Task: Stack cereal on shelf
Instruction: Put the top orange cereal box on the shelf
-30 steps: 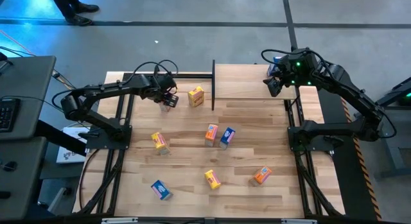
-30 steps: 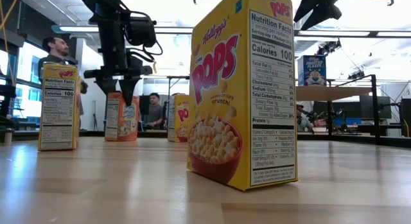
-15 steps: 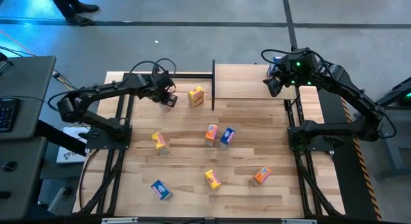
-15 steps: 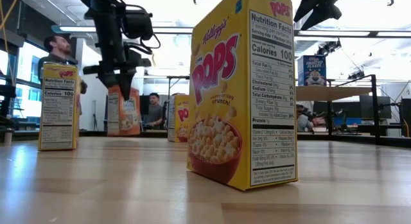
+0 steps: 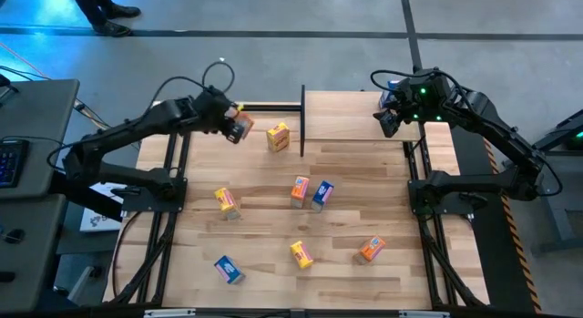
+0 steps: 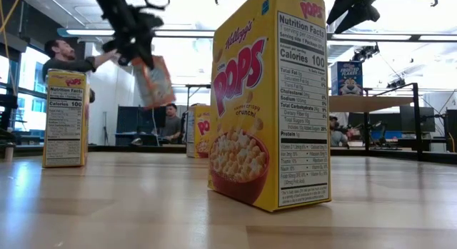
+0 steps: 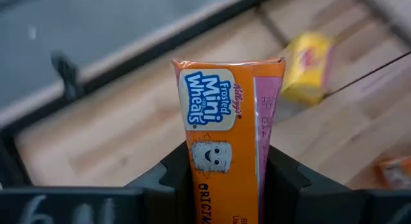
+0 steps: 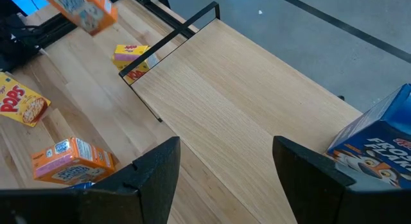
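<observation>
- The left gripper is pinching an orange Mini-Wheats box, clear of the table, above its far edge towards the far-left corner
- The box's long axis runs on forward out of the fingers; in the low view it hangs tilted, not upright
- The shelf lies to the right of the held box along the table's far edge, with the shelf's black end rail and a yellow Pops box between them; my reading is that the carry has to clear that rail
- The shelf board's left part is bare; a blue Frosted Flakes box stands at its right end
- The right gripper hovers over the shelf's right end, fingers spread and nothing between them; it is nearer the shelf, but the left one has the load
- Cereal boxes, nine in all:
  - orange, three: one held; one mid-table; one near the front-right
  - yellow, three: the one by the rail; one towards the left edge; one towards the front edge
  - blue, three: one on the shelf; one mid-table just beside the orange; one towards the front-left corner
- Shelves, one; boxes on it, one
</observation>
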`<state>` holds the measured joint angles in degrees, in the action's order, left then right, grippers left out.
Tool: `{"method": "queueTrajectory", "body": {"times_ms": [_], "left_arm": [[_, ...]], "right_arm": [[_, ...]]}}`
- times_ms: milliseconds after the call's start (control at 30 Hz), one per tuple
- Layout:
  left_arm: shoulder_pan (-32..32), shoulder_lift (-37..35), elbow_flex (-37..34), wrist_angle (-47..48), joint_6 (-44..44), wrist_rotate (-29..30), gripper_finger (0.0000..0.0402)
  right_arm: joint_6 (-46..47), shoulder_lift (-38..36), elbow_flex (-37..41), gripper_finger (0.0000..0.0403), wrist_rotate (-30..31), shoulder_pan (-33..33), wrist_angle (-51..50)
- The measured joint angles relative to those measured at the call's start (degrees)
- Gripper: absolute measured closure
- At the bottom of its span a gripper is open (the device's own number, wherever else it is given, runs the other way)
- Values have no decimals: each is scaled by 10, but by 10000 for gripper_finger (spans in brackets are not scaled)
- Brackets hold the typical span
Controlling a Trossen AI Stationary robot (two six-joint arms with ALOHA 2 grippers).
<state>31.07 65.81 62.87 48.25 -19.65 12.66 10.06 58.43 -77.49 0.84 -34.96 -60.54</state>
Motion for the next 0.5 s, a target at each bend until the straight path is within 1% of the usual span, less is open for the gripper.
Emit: {"method": "queueTrajectory", "body": {"times_ms": [233, 500], "left_arm": [[0, 0, 67, -46, 105, 2, 282], [0, 17, 115, -139, 232, 0, 282]], "right_arm": [[0, 0, 0, 163, 0, 0, 0], [0, 0, 0, 163, 0, 0, 0]]}}
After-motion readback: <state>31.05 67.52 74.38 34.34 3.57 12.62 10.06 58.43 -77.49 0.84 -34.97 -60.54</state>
